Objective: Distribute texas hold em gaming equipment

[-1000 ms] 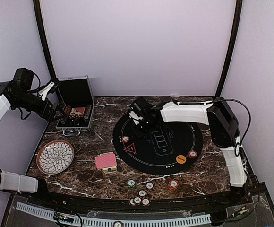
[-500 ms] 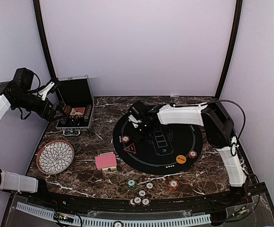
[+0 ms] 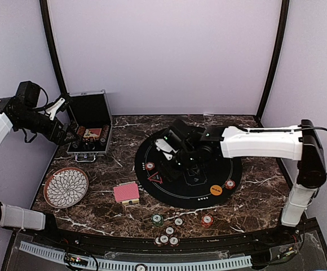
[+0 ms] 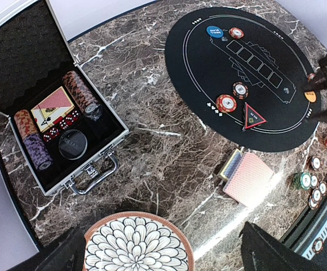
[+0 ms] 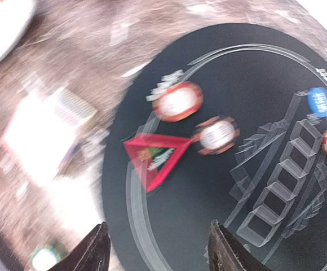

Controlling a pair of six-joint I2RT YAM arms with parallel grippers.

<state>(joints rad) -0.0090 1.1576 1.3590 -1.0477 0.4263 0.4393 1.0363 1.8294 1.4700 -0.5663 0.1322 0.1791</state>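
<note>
Over the 10 o'clock part of the round black mat [image 3: 180, 195], right gripper [image 3: 166, 151] with fingers [image 5: 98, 251] parted and only bare mat between them — grips nothing. Toward the mat's 8 o'clock, lying flat, the red triangle [image 5: 155, 155]; just beside that, at 9 o'clock, two red striped-edge chips [image 5: 177, 101], apart from each other. At the mat's 5 o'clock rim, the orange disc [image 3: 216, 189] with a red-edged chip [image 3: 230, 184] just beside it at 4 o'clock; on the opposite rim, seen from the left wrist, the blue disc [image 4: 214, 31] paired with a matching chip [image 4: 236, 33]. Off the mat at 8 o'clock, on the marble table [image 3: 253, 192], the red-backed deck [image 3: 126, 192], backs up. At the table's 6 o'clock edge, a loose cluster of mixed chips [image 3: 169, 230] and a single red chip [image 3: 207, 220] toward 5 o'clock. At the table's 10 o'clock corner, left gripper [image 3: 69, 134] raised beside the open silver case [image 4: 22, 56], fingers [image 4: 67, 254] spread wide — holds nothing. Inside the case, chip stacks [image 4: 80, 90] and a card pack [image 4: 52, 107]. At 8 o'clock of the table, the patterned round plate [image 3: 66, 187].
</note>
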